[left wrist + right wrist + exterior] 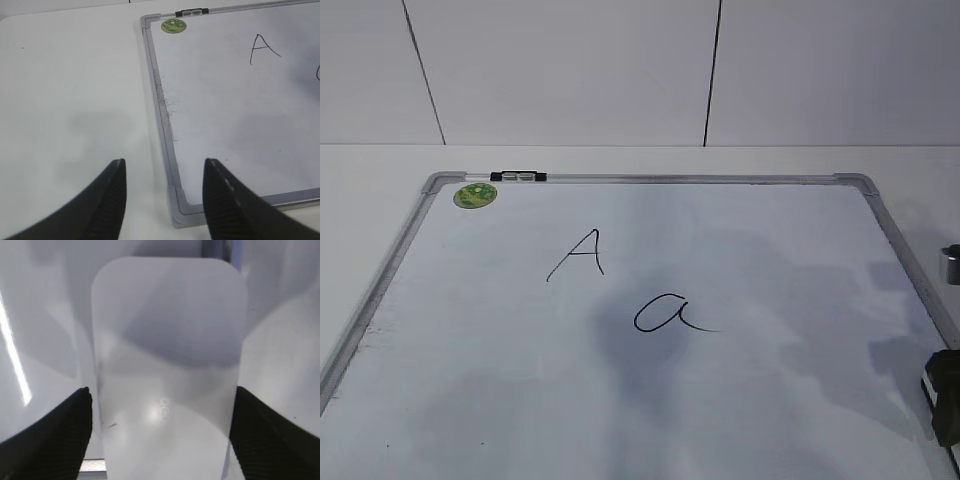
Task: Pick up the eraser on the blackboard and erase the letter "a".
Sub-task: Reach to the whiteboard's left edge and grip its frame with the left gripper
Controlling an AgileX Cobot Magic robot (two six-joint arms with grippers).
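Observation:
The eraser [167, 365], a white oblong block with rounded corners and faint grey lettering, fills the right wrist view and lies between my right gripper's [162, 410] black fingers. The right finger is at its edge; a thin gap shows beside the left finger, so the jaws are open around it. In the exterior view that gripper [945, 395] is at the blackboard's [650, 179] right edge, and the eraser is out of sight there. The cursive letter "a" [668, 313] is in the board's middle. My left gripper [164, 167] is open and empty over the board's near left corner [180, 207].
A capital "A" [580, 255] is written up and left of the "a"; it also shows in the left wrist view [263, 48]. A round green sticker [475, 195] and a black-and-clear clip [518, 177] sit at the board's far left corner. White table [75, 100] surrounds the board.

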